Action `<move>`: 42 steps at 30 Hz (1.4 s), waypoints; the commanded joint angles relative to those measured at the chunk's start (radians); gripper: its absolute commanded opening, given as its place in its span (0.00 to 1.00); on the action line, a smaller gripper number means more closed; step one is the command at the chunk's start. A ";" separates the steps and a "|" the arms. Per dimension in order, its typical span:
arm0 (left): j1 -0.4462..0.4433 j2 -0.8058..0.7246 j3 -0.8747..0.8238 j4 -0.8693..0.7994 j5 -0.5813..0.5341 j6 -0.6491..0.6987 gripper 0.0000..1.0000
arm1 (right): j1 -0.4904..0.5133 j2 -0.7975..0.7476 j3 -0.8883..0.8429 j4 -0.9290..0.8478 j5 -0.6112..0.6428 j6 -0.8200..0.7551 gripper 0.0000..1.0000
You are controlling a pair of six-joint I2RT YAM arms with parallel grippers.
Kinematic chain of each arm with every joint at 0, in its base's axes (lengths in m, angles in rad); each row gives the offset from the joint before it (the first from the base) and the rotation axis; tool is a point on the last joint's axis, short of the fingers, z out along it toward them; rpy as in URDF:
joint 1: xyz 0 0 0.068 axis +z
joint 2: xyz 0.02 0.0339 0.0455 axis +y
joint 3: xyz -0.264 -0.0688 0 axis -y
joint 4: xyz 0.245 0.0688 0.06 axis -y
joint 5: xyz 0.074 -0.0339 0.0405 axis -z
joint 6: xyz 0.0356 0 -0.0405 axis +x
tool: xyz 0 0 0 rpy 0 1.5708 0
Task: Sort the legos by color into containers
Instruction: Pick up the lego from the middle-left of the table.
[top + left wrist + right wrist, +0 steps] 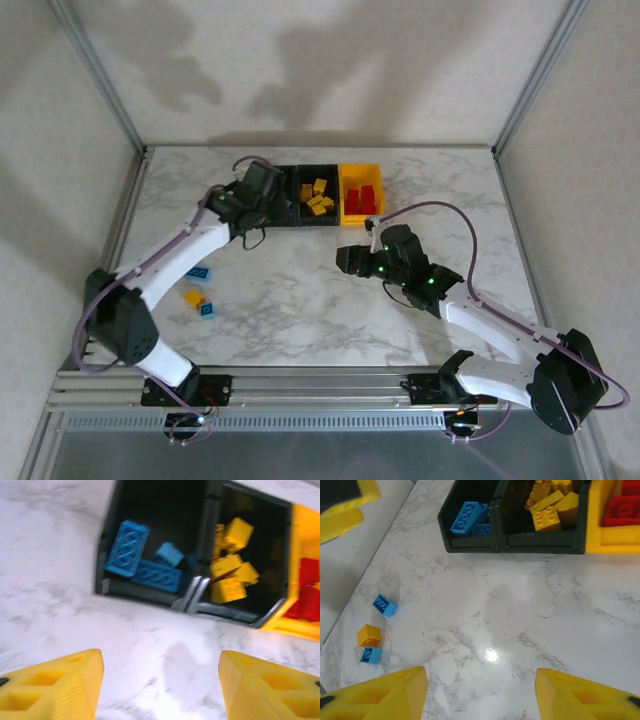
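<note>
Overhead, left gripper [265,195]: hangs at the left black bin [290,172] and covers much of it. From up here I cannot tell how its jaws stand.
Overhead, right gripper [345,260]: sits over the bare marble table [300,320], in front of the yellow bin [346,195], with no brick near it.
Overhead, bins: three are joined in a row at the far side. Yellow bricks [318,198] lie in the middle black bin [318,168] and red bricks [363,200] in the yellow bin.
Overhead, loose bricks: a loose blue brick [198,272] and a loose yellow brick [193,297] lie with a second blue brick [207,309] just beside the yellow one. All three are by the left arm, well apart from both grippers.
Left wrist, left gripper [160,690]: jaws spread wide, with only marble between them.
Left wrist, bins: blue bricks [135,555] rest in the left black bin [135,591], beyond the fingertips and not between them. The yellow bricks [232,565] are next door, and the red bricks [307,595] are at the right edge.
Right wrist, right gripper [480,695]: jaws wide apart, holding nothing.
Right wrist, loose bricks: the loose blue brick [385,605], loose yellow brick [369,635] and second blue brick [371,655] lie off to the left, outside the jaws.
Right wrist, bins: the row stands far ahead of the fingers.
</note>
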 commanded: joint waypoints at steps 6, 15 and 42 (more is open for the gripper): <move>0.143 -0.249 -0.317 -0.062 -0.011 -0.143 0.70 | 0.145 0.099 0.071 0.116 0.013 -0.116 0.59; 0.251 -0.345 -0.552 -0.138 0.014 -0.310 0.84 | 0.228 0.225 0.136 0.135 0.043 -0.137 0.58; 0.361 -0.322 -0.770 0.011 -0.082 -0.345 0.60 | 0.227 0.179 0.125 0.098 0.083 -0.135 0.57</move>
